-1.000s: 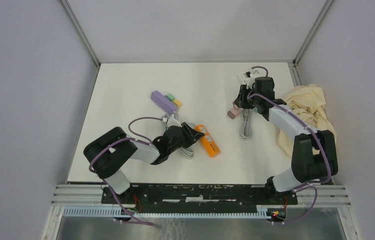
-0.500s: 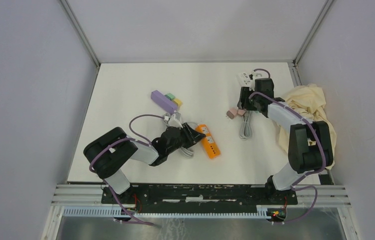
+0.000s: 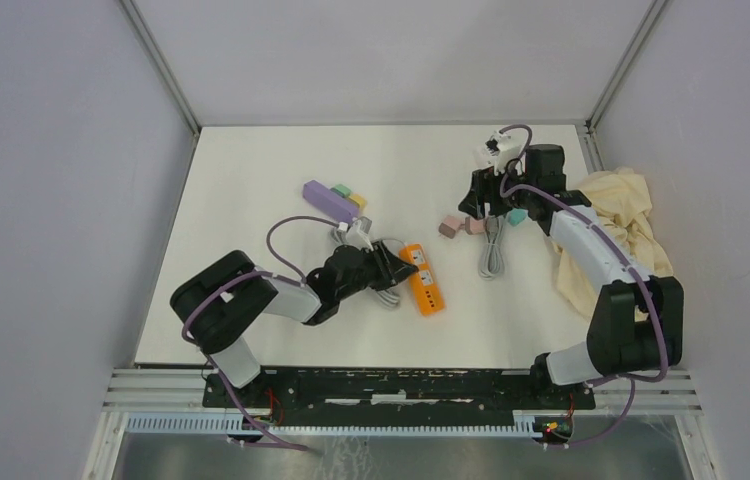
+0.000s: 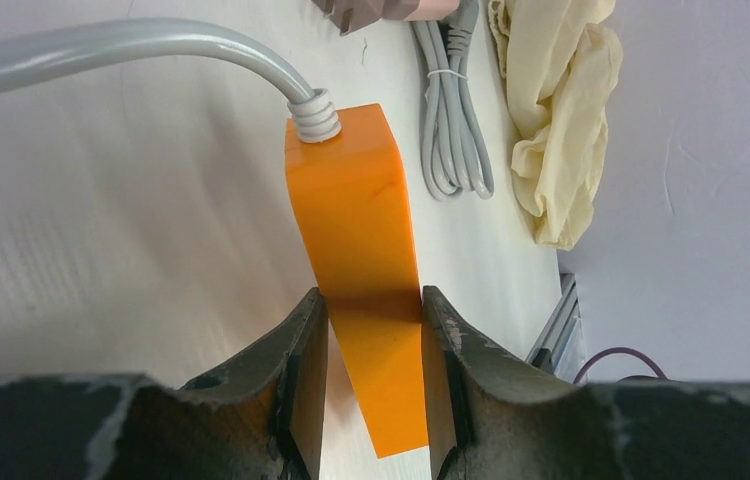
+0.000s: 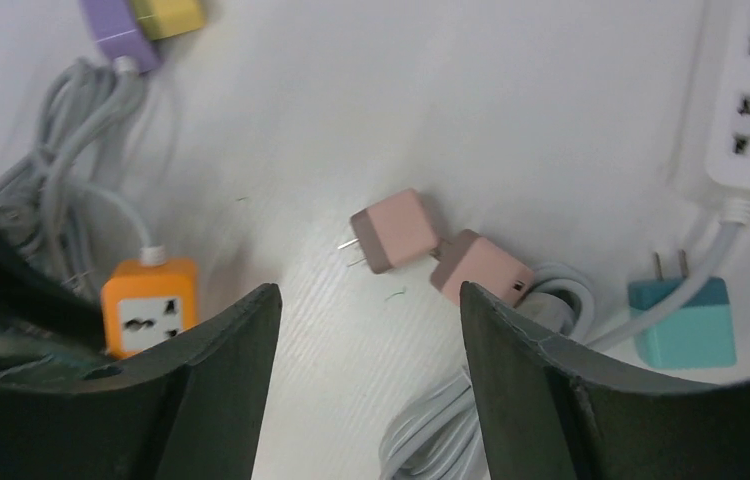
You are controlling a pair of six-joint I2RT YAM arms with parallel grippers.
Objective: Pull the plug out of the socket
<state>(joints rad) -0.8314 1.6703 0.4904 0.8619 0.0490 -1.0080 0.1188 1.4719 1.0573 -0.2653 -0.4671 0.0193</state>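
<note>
A crumpled cream-yellow cloth (image 3: 633,205) lies heaped at the right edge of the white table (image 3: 251,190), toward the far side, its folds spilling over the edge against the right wall. In the left wrist view the same cloth (image 4: 551,110) shows as a soft, wrinkled pile on the white surface. Plain grey walls (image 3: 391,50) enclose the table on three sides, with slim metal posts (image 3: 158,62) in the far corners. A ribbed aluminium rail (image 3: 151,385) runs along the near edge.

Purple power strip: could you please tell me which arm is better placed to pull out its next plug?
Probably right: the right gripper is open and empty, whereas the left gripper clamps the orange strip, though it sits nearer the purple strip.
</note>
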